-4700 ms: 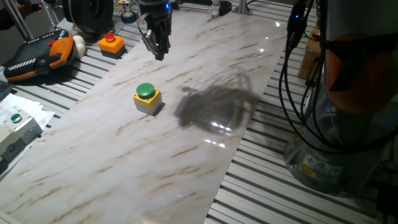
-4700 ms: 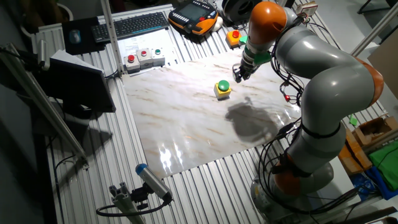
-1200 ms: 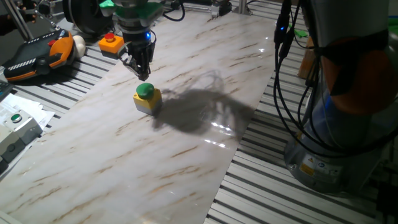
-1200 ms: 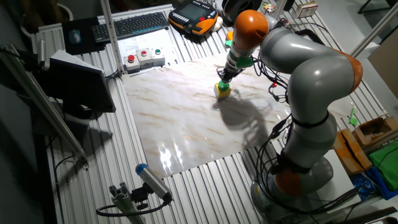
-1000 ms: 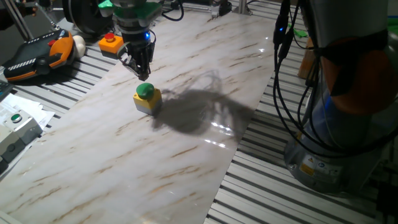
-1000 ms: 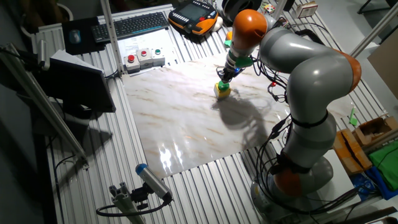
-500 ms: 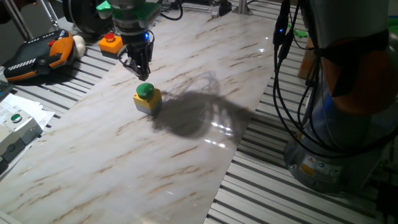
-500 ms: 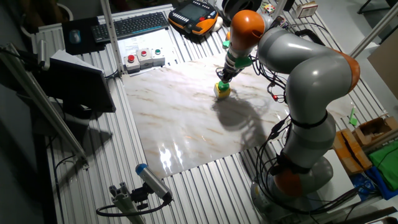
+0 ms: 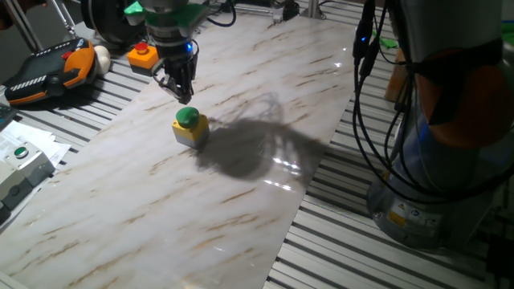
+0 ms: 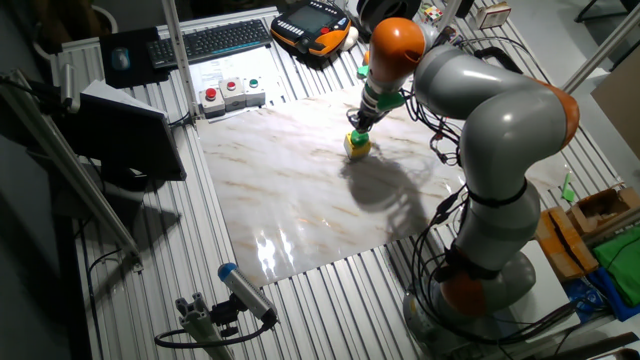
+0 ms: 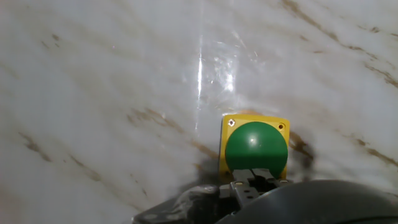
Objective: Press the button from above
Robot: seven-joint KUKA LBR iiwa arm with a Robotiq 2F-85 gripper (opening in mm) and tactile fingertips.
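The button has a round green dome cap on a yellow square box and stands on the marble-patterned board. It also shows in the other fixed view and fills the lower right of the hand view. My gripper points down just above the cap, slightly toward its far side, as the other fixed view also shows. In the hand view the fingertips sit together at the near edge of the dome, with no gap between them. They hold nothing.
A red-capped button on an orange base stands behind the gripper on the slatted table. A teach pendant lies at the far left. A white-grey button box and a keyboard lie beyond the board. The arm's base and cables stand to the right.
Over several seconds the gripper moved from the board's far side to just above the green cap. In the last second it has barely shifted. The button has not moved.
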